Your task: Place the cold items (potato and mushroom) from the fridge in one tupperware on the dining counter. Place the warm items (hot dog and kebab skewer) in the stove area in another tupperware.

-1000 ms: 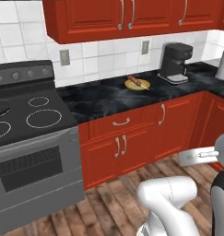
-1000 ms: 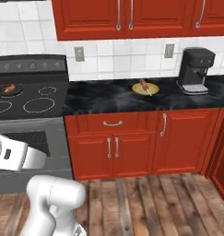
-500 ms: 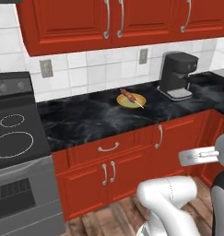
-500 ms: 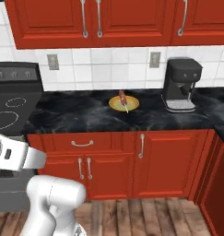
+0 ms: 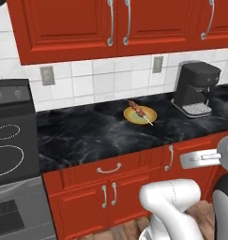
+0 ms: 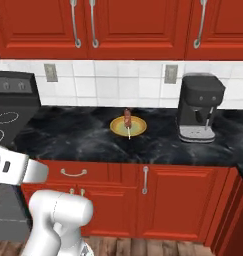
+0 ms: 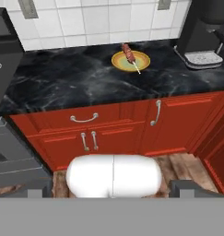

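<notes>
Kebab skewer (image 7: 130,54) lying across a yellow plate (image 7: 120,61) on the black counter (image 7: 76,80), at 12 o'clock in the hand view. Coffee machine (image 7: 203,30) at 3 o'clock from the plate, well apart. Gripper (image 7: 112,190) with fingers spread wide, holding nothing.
</notes>
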